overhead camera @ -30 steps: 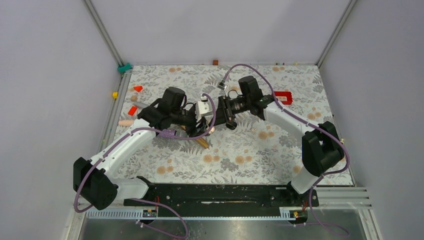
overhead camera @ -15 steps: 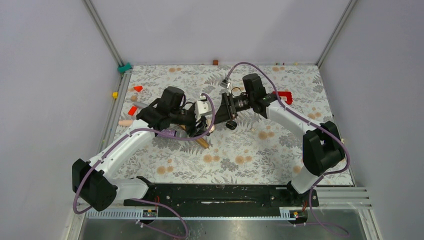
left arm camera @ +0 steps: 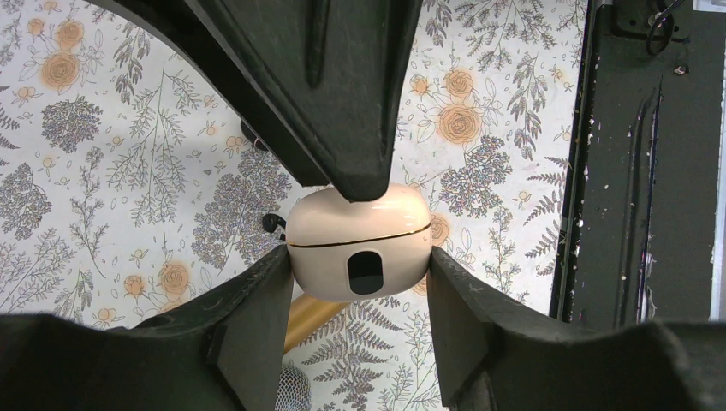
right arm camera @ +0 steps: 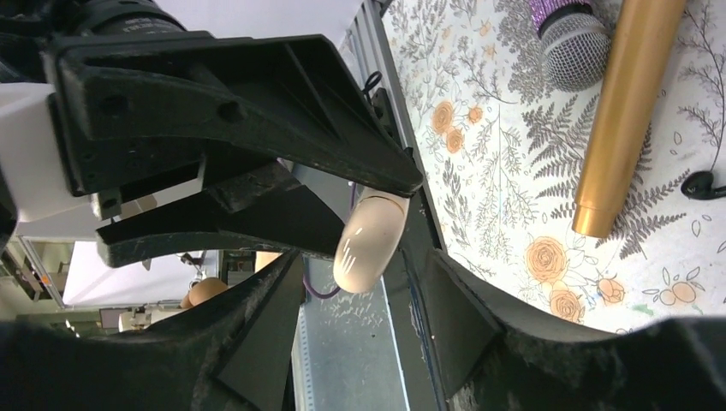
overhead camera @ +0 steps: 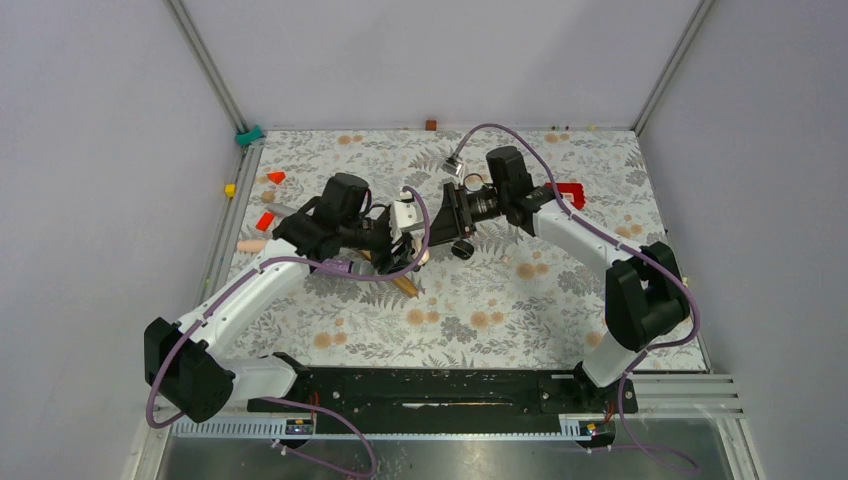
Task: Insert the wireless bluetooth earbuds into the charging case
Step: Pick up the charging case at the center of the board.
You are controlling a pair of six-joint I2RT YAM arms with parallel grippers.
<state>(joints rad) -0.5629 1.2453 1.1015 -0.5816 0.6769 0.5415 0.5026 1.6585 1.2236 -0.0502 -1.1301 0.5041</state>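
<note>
Step, as I read it: opening the case. No earbud is in yet.

- Nearest on the floral mat (overhead camera: 560, 300) is the gold microphone (right arm camera: 629, 111), lying flat. It isn't part of this job.
- My left gripper (left arm camera: 358, 265) is clamped on the cream-pink charging case (left arm camera: 355, 231), one finger on each side, holding it clear above the mat. The gold seam is level, the lid is down, and the dark oval window faces my left wrist cam.
- One black earbud (right arm camera: 700, 185) lies on the mat just beside the mic handle, well apart from the case. I can't place the second one.
- My right gripper (right arm camera: 361, 264) is spread wide with the case end between its fingers and a gap on both sides, so it grips nothing. In the left wrist view one right fingertip looks to touch the lid top.

Next move calls for catching the lid lip at the seam and levering it up while the left holds firm. The shell looks glossy, so a slip is likely. After that the right goes down for the earbud.

Versus 1 s ago, my right forearm has swung slightly right and far, and now covers more of the red piece (overhead camera: 573, 188) behind it. There's barely any change over the last half second. The left arm and the case haven't moved.
</note>
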